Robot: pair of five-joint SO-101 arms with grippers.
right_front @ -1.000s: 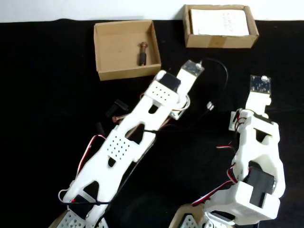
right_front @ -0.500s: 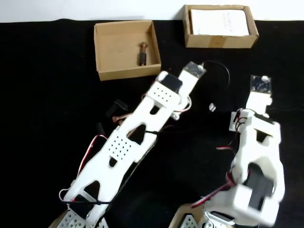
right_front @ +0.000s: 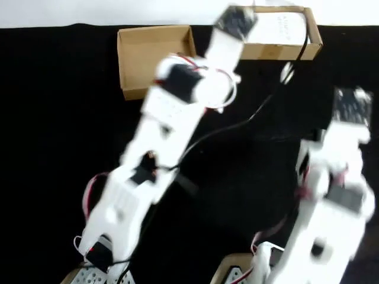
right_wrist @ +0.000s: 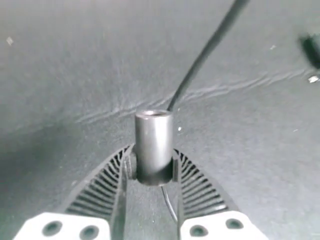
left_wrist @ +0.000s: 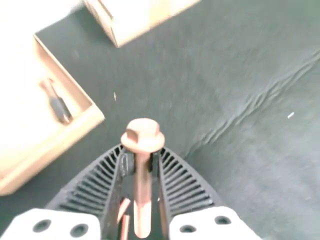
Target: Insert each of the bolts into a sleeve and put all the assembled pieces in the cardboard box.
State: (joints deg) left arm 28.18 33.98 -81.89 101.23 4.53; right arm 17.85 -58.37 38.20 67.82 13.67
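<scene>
My left gripper is shut on a copper bolt, whose hex head sticks up past the fingertips. It hangs above the black cloth, just outside a corner of the open cardboard box. Inside that box lies one assembled bolt-and-sleeve piece. My right gripper is shut on a dark cylindrical sleeve, held upright with its open end up. In the high view the left arm stretches over the right part of the cardboard box, and the right arm stands at the right.
A second cardboard box holding white paper sits at the far edge, right of the first. A black cable crosses the cloth beyond the sleeve. The black cloth covers the table.
The left arm has risen and swung toward the far boxes, now covering part of the cardboard box. The right arm has lifted and shifted a little to the right.
</scene>
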